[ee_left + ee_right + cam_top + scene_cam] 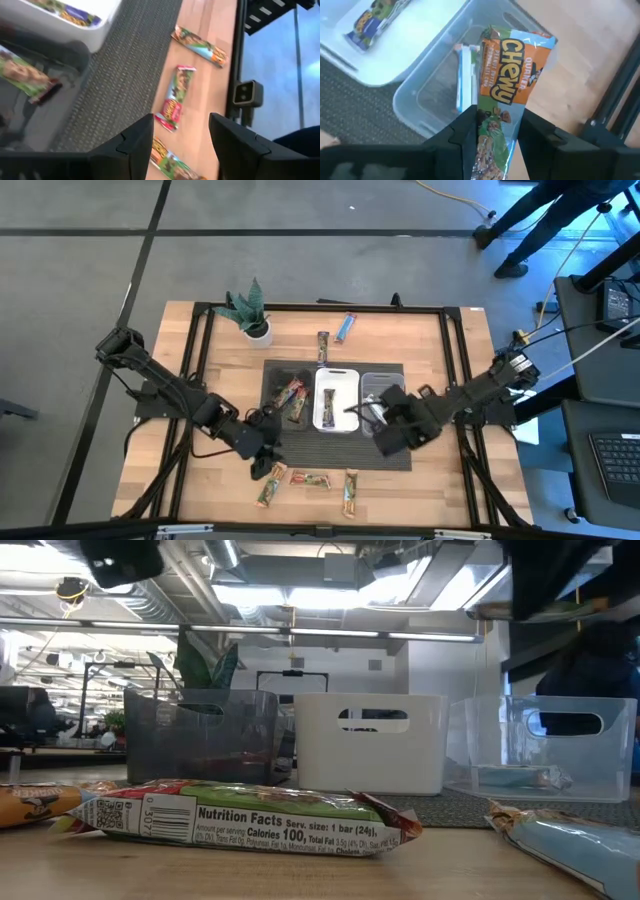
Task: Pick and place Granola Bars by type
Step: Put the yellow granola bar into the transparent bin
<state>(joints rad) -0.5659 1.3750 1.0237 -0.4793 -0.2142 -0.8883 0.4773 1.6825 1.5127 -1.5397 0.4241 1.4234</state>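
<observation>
- Right claw (492,132) is clenched on a Chewy bar (502,95) with an orange-and-blue wrapper; the bar stands up between the fingers, above the clear tray (427,95).
- From above, the right claw (392,430) sits over the near end of the clear tray (377,385), at the mat's (340,458) right edge.
- A blue bar (465,77) lies inside the clear tray.
- White tray (337,398) is in the middle of the mat and holds a bar with a purple end (375,12).
- Black tray (290,395) is on the left of the mat, with several red and green bars (293,395) in it.
- Left claw (180,142) is released, fingers apart and holding nothing. It hovers at the mat's left front corner.
- Three bars lie loose on the bench near the front edge: one (271,485) just by the left claw (262,463), a red-green one (310,479) in the middle, one (350,491) to the right.
- The left wrist view shows the same three in a row between its fingers and beyond.
- Two more bars lie behind the trays: a brown one (323,347) touching the mat's far edge, a blue one (345,327) just beyond it.
- Plant (250,312) in a white pot stands at the far left of the bench.
- Low view: a red-green bar (250,820) lies nearest the lens, nutrition label facing out; a pale blue bar (575,840) is at the right.
</observation>
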